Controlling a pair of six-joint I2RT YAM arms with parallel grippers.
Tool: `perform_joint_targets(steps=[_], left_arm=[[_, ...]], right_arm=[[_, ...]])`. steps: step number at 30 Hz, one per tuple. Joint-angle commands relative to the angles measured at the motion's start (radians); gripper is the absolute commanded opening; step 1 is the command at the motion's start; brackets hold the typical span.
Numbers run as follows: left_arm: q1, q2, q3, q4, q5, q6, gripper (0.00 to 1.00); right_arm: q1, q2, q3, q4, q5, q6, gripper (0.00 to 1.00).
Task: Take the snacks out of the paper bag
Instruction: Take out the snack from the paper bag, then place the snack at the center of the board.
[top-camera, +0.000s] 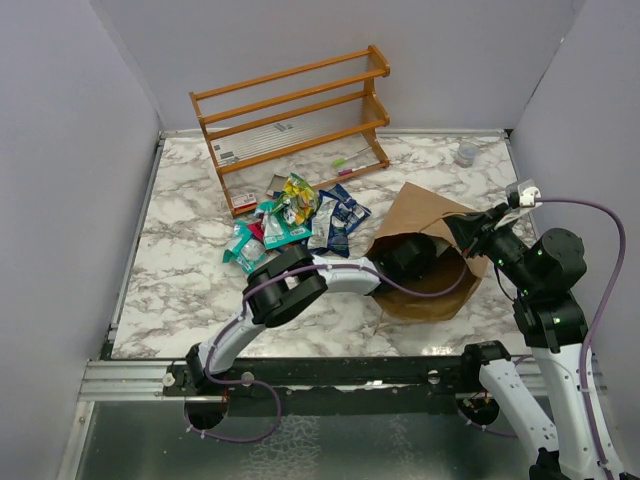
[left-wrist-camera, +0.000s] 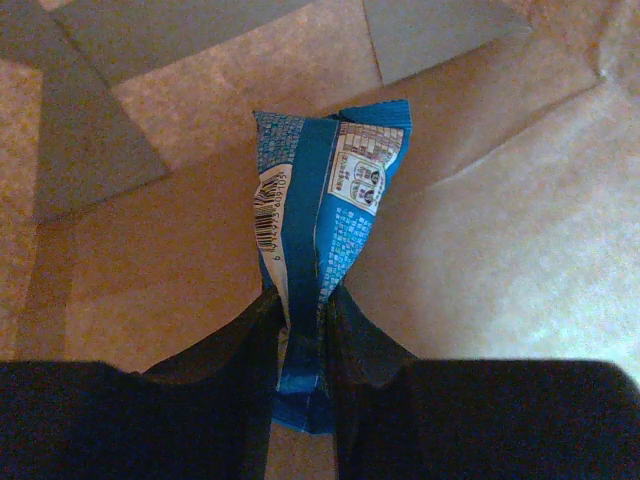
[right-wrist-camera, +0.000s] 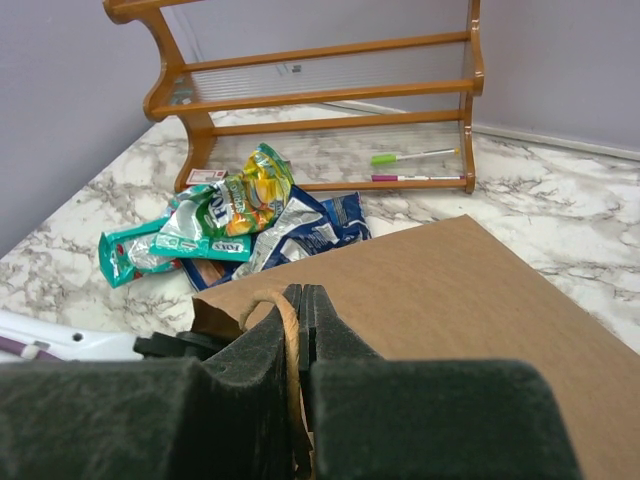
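Observation:
The brown paper bag (top-camera: 428, 212) lies on its side with its mouth toward the left arm. My left gripper (left-wrist-camera: 303, 300) is deep inside it, shut on the lower end of a blue-and-white snack packet (left-wrist-camera: 325, 190) that rests against the bag's inner wall (left-wrist-camera: 490, 250). At the bag's upper rim, my right gripper (right-wrist-camera: 302, 295) is shut on the twisted paper handle (right-wrist-camera: 291, 335) and the edge beside it. Several snacks (top-camera: 290, 222) in teal, blue and yellow-green lie in a heap on the marble left of the bag; the right wrist view also catches this heap (right-wrist-camera: 225, 225).
A tilted wooden rack (top-camera: 295, 120) stands at the back, with two pens (right-wrist-camera: 412, 157) on its lower shelf. A small clear cup (top-camera: 467, 153) sits at the back right. Grey walls close in three sides of the table (top-camera: 190, 280).

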Motion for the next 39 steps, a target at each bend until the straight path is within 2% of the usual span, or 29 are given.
perform_joint_targets(steps=[1, 6, 15, 23, 29, 32, 34, 39], left_arm=[[-0.014, -0.131, -0.081, 0.001, 0.074, -0.025, 0.26], [-0.036, -0.221, -0.172, 0.009, 0.118, -0.017, 0.26], [-0.099, -0.380, -0.323, -0.018, 0.102, 0.016, 0.24], [-0.190, -0.700, -0.539, -0.010, 0.139, 0.136, 0.25], [-0.201, -0.997, -0.671, -0.033, 0.157, 0.137, 0.24], [-0.200, -1.143, -0.708, -0.041, 0.104, 0.152, 0.24], [-0.200, -1.224, -0.721, -0.047, 0.016, 0.171, 0.24], [-0.200, -1.382, -0.776, 0.042, -0.288, 0.233, 0.24]], right_arm=[[0.002, -0.004, 0.019, 0.030, 0.014, -0.003, 0.02], [0.002, 0.001, 0.021, 0.028, 0.016, 0.000, 0.02], [0.002, 0.003, 0.034, 0.014, 0.028, -0.003, 0.02], [0.002, 0.004, 0.021, 0.024, 0.038, 0.001, 0.02], [0.002, 0.004, 0.021, 0.022, 0.046, 0.001, 0.02], [0.002, 0.004, 0.014, 0.028, 0.045, 0.004, 0.02], [0.002, 0.003, 0.007, 0.036, 0.041, 0.006, 0.02], [0.002, 0.006, 0.004, 0.041, 0.037, 0.008, 0.02]])
